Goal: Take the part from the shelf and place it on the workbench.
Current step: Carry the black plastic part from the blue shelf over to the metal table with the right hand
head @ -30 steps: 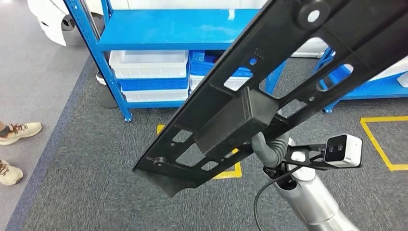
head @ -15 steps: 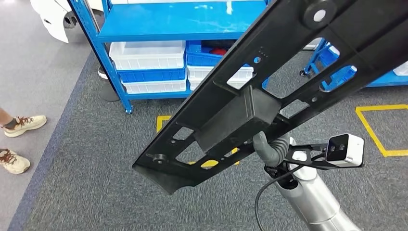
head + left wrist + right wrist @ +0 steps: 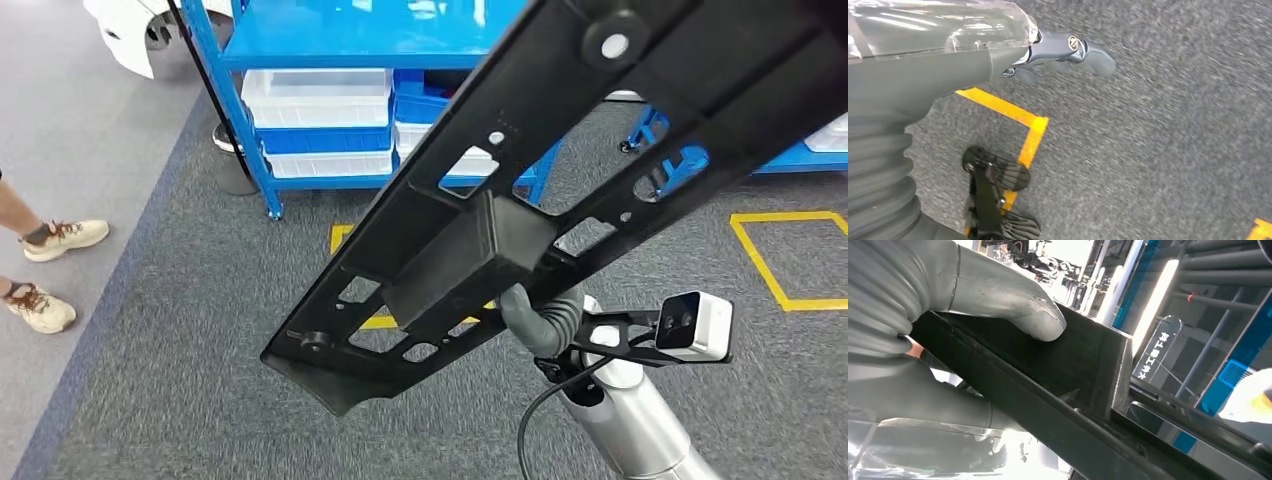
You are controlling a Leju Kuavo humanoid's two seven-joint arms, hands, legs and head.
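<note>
The right hand (image 3: 545,318) grips the long black perforated plastic part (image 3: 560,190) under its boxy middle, probably for balance, slanting from seven to one o'clock; the left hand (image 3: 1068,50) hangs empty, fingers loosely apart, above grey carpet (image 3: 180,340)

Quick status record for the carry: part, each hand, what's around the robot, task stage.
part: long black part, held up off the floor, slanting across the head view
right hand: right hand grips the part from beneath, thumb pressed on its boxy section
left hand: left hand holds nothing, over grey carpet
surroundings: blue shelf with white bins; a person's shoes
stage: part is off the shelf, not yet placed
</note>
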